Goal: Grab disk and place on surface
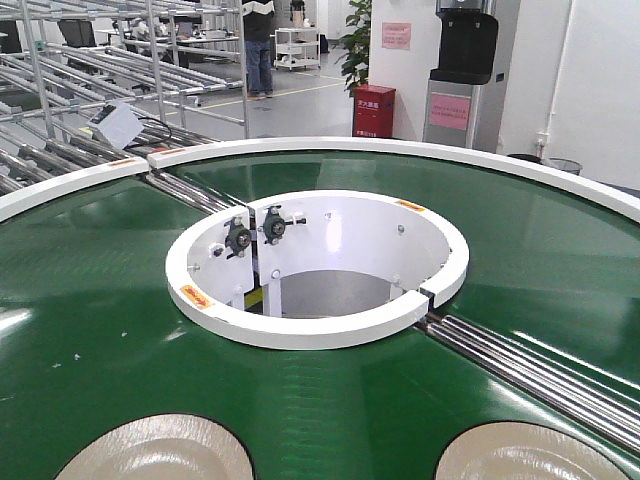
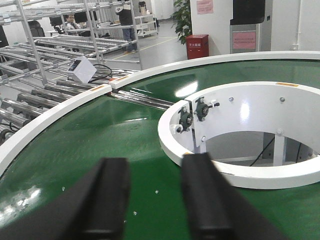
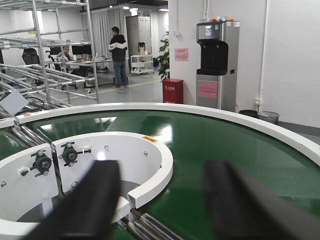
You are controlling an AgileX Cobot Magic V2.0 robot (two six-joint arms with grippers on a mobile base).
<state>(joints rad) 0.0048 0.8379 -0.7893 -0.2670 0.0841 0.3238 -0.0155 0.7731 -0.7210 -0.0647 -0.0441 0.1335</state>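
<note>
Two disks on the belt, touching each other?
Apart. The front view shows bare green belt between the left disk and the right disk.

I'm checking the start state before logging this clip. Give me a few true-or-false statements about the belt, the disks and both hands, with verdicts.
1. Two pale disks lie on the green belt. True.
2. The left hand is shut on a disk. False: its fingers stand apart, holding nothing.
3. The right hand is open. True.
4. The white inner ring is one unbroken piece. False: seams split it into segments.
</note>
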